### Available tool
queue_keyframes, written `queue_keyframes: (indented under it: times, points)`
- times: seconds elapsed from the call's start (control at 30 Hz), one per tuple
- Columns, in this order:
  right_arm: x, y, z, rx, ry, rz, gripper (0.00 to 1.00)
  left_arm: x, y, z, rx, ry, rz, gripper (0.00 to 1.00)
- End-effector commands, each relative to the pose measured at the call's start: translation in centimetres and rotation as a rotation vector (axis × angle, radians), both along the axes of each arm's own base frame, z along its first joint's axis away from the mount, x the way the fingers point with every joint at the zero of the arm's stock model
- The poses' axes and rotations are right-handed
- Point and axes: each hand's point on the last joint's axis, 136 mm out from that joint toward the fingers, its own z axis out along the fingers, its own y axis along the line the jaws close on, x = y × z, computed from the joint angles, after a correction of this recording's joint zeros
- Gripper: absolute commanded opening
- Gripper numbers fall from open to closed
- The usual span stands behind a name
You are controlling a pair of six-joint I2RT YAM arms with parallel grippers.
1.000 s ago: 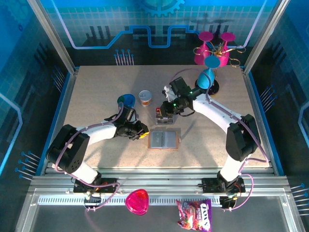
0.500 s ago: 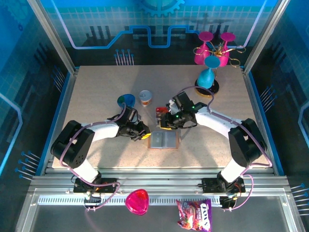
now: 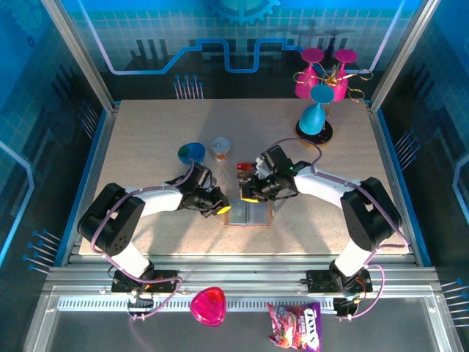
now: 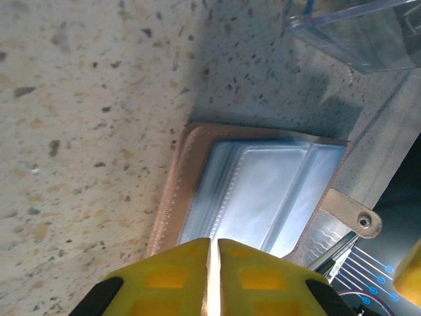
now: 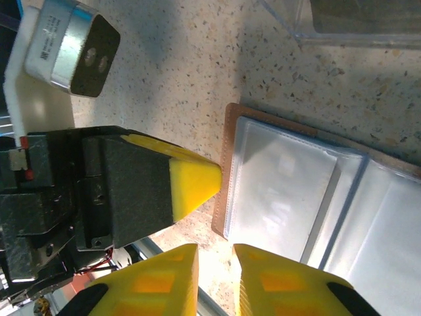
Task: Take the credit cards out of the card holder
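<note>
left pincer (image 4: 214, 263): clenched, empty, at card holder (image 4: 256, 191) edge
right pincer (image 5: 216, 276): slightly parted, empty
risk: card holder may skid on table (image 4: 79, 131) if nudged; pincers close together, may collide

A speckled beige tabletop (image 3: 146, 139), evenly lit, sits within aluminium posts (image 3: 77, 51) and glossy blue walls (image 3: 183, 29) (printed with a pale grid and circuit-like lines), a slotted metal rail (image 3: 242, 282) along its near edge.

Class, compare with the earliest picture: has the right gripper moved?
Yes. The right gripper has come down the view, from the clear container to the card holder's far edge.
</note>
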Motion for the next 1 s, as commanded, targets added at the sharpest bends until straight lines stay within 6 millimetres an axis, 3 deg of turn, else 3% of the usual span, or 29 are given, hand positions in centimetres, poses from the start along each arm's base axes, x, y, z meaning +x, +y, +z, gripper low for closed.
queue_keyframes:
  times: [0.0, 0.6, 0.97]
  points:
    - [-1.0, 0.8, -1.0, 0.006, 0.042, 0.026, 0.21, -0.9, 0.3, -0.7, 0.014, 0.029, 0.0, 0.11]
    - [-2.6, 0.8, -4.6, -0.075, 0.136, 0.059, 0.28, -1.6, 0.9, -2.4, 0.047, 0.063, -0.003, 0.1]
    - [-3.1, 1.2, -5.6, -0.088, 0.161, 0.08, 0.31, -2.0, 1.2, -3.0, 0.066, 0.079, -0.004, 0.1]
